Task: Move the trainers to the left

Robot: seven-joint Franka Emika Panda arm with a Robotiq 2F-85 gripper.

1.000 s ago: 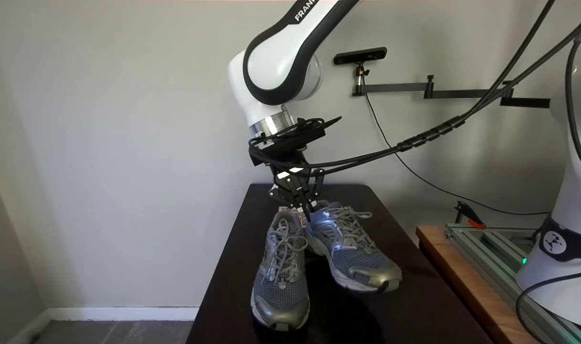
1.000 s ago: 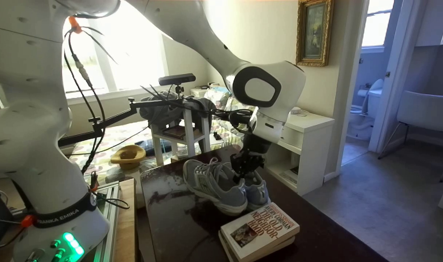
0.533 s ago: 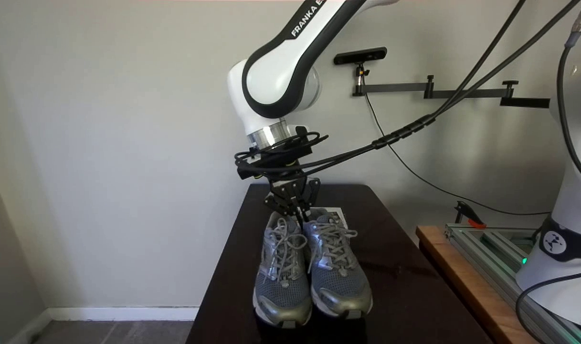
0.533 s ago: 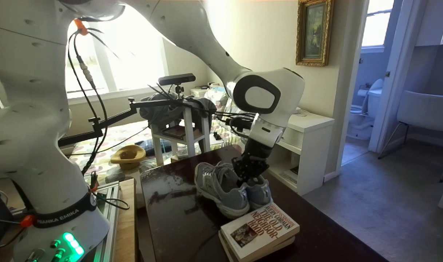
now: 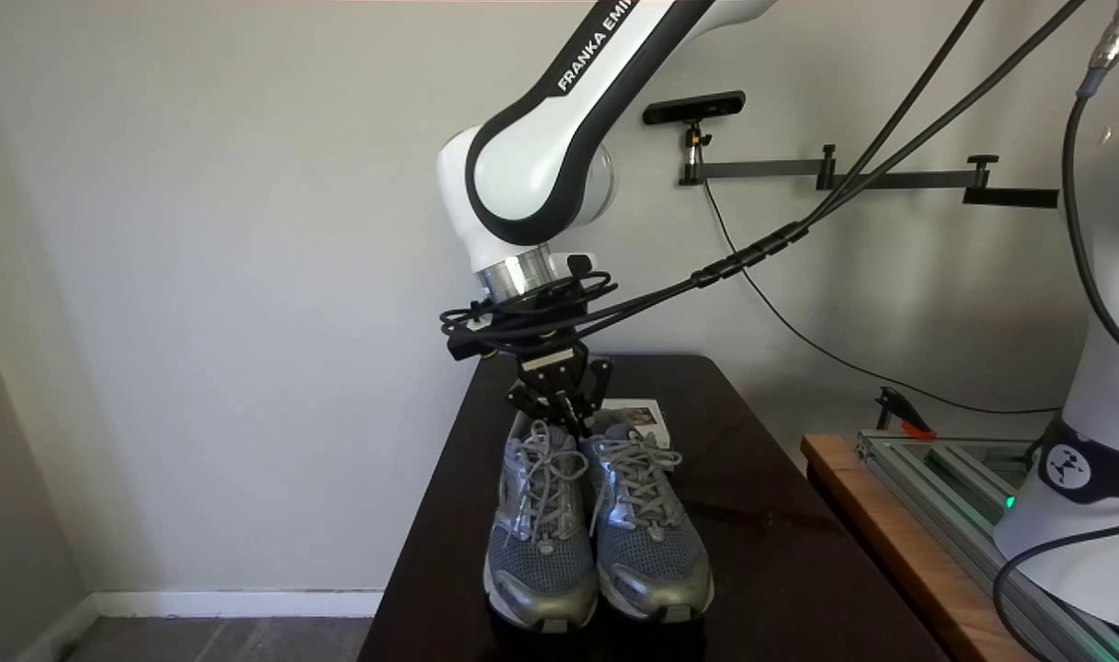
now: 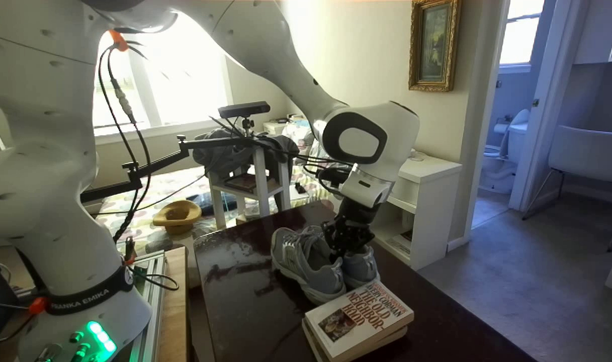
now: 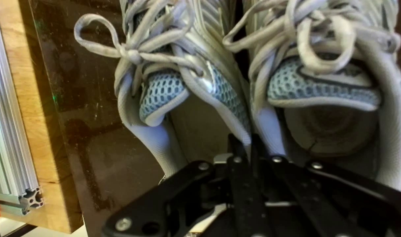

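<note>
Two shoes [image 5: 542,552] sit side by side on the dark table [image 5: 780,588] in an exterior view, toes at six o'clock. The gripper [image 5: 575,427] slants above their heels from eleven o'clock toward five, its tips where the two shoes adjoin; what lies between those tips is too small to make out. Beyond the heels, at one o'clock, part of a white book [image 5: 649,416] shows, and the robot's base [image 5: 1069,552] is at three.

In an exterior view, a yellow hat [image 6: 177,221] lies at ten o'clock from the shoes and a gilt-framed picture [image 6: 435,42] hangs at one. Toes point between ten and eleven; the gripper hides part of the shoe farther from the base. Only here can the book's title be read, "The Old Neighborhood"; the book lies at five o'clock, just beside the heels, though whether they touch cannot be told.

In the wrist view the jaws stand nearly closed, clenched on the side collar [image 7: 235,126] of the shoe at ten o'clock. One finger [image 7: 236,148] is inside that shoe, its partner between the pair. Insoles [image 7: 203,131] and blue mesh tongues [image 7: 319,92] show best here, and a metal rail [image 7: 9,115] runs along nine o'clock.
</note>
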